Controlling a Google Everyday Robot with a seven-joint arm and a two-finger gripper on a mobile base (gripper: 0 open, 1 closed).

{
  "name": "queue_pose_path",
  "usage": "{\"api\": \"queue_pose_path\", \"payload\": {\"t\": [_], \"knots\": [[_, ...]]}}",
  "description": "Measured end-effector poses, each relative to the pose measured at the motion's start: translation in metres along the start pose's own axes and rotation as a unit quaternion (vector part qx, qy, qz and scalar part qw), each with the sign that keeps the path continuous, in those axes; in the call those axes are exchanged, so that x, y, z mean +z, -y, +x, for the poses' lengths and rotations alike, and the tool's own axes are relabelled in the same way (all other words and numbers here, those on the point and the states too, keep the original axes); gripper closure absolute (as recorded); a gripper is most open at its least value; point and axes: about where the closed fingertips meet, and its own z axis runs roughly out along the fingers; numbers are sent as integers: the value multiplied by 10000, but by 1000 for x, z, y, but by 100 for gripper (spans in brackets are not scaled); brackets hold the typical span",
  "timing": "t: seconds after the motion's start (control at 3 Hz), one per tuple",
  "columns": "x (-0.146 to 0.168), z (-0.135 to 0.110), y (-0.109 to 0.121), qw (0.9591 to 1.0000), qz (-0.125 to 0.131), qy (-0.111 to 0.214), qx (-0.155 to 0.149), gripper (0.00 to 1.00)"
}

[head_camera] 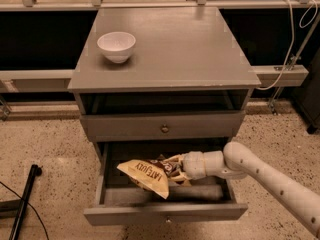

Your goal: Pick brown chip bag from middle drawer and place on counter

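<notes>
The brown chip bag (146,174) has a cream-yellow end with dark print pointing left and a dark brown middle. It hangs tilted over the open middle drawer (165,214), above the grey tray floor. My gripper (176,167) reaches in from the right and is shut on the bag's right part. The white arm (260,171) runs off to the lower right. The counter (175,49) is the flat grey top of the cabinet, above the gripper.
A small white bowl (116,46) stands on the counter's left side. A closed drawer front with a round metal knob (164,129) sits just above the open drawer. A black pole (24,201) lies on the speckled floor at left. A cable (291,34) hangs at right.
</notes>
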Motion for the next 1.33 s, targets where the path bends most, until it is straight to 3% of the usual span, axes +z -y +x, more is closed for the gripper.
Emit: {"api": "queue_pose_path", "payload": {"t": [0.33,0.67,1.0,1.33], "knots": [[-39,-86,9,9931,225,793,-840,92],[-64,-141,13,9850,309,905,-1434,92],[-91,-198,24,9741,481,727,-2085,92],[-122,-244,39,9659,731,206,-2476,93]]}}
